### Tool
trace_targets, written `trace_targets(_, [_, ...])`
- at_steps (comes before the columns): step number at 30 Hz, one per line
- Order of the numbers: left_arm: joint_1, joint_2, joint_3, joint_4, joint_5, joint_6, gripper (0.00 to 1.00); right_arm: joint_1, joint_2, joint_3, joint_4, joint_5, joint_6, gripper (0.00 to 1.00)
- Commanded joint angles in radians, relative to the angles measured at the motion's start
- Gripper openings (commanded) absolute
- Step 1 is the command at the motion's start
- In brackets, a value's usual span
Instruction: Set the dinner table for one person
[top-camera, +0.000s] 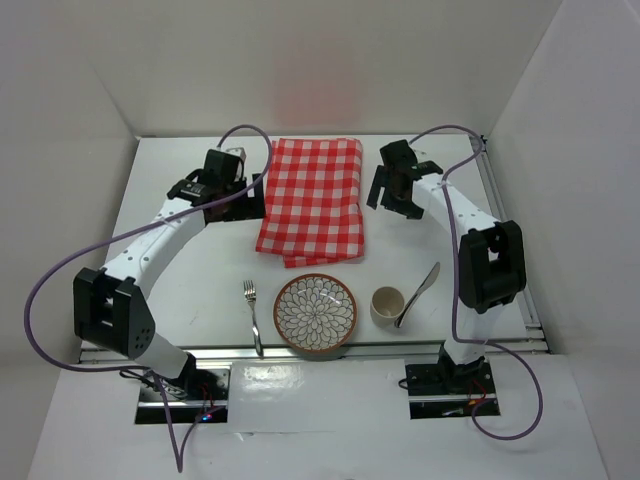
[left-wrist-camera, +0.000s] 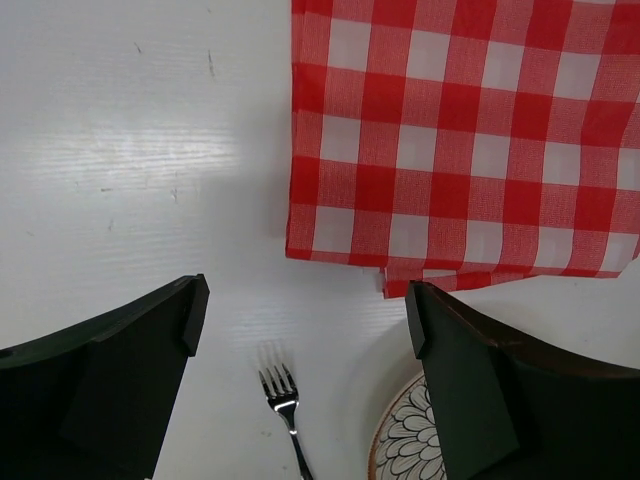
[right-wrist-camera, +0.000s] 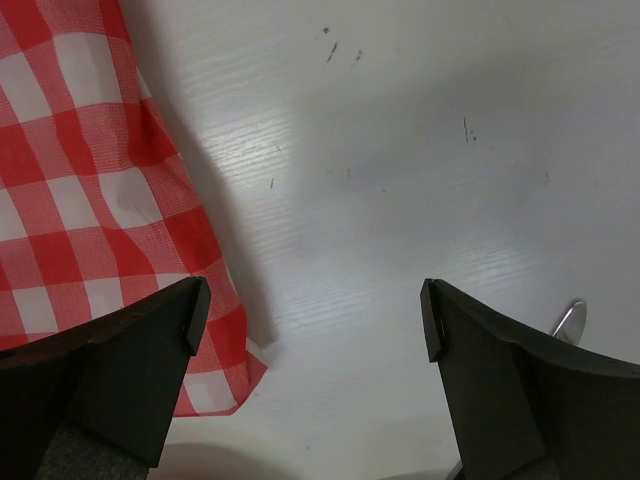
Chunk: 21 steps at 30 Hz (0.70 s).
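Note:
The white dinner table (top-camera: 205, 285) carries a folded red-and-white checked cloth (top-camera: 312, 200) at its back middle. Along the near edge lie a fork (top-camera: 252, 315), a patterned bowl (top-camera: 315, 313), a cream cup (top-camera: 387, 305) and a silver knife (top-camera: 420, 290). My left gripper (top-camera: 243, 200) hovers open at the cloth's left edge. In its wrist view the left gripper (left-wrist-camera: 305, 305) is empty, with the cloth (left-wrist-camera: 460, 140) ahead and the fork (left-wrist-camera: 282, 395) and bowl rim (left-wrist-camera: 405, 440) below. My right gripper (top-camera: 395, 197) hangs open just right of the cloth. The right gripper (right-wrist-camera: 313, 305) is empty too, with the cloth (right-wrist-camera: 90, 200) at its left.
White walls enclose the table on the left, back and right. A metal rail (top-camera: 505, 230) runs along the right side. Purple cables loop from both arms. The knife's tip (right-wrist-camera: 570, 320) shows beside my right finger.

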Motion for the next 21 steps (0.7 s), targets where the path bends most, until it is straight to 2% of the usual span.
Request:
trace_targets(1, [-0.002, -0.032, -0.014, -0.007, 0.028, -0.049, 1.00, 0.005, -0.050, -0.035, 0.024, -0.015, 0.017, 1.00])
trace_targets(12, [-0.002, -0.040, -0.118, -0.052, 0.074, -0.155, 0.98, 0.005, -0.171, -0.156, 0.110, -0.121, -0.031, 1.00])
trace_targets(17, [0.062, -0.070, -0.221, 0.005, 0.141, -0.173, 0.96, 0.005, -0.275, -0.238, 0.203, -0.202, -0.075, 1.00])
trace_targets(21, [0.113, -0.080, -0.319, 0.083, 0.219, -0.184, 0.95, 0.016, -0.285, -0.247, 0.230, -0.265, -0.126, 1.00])
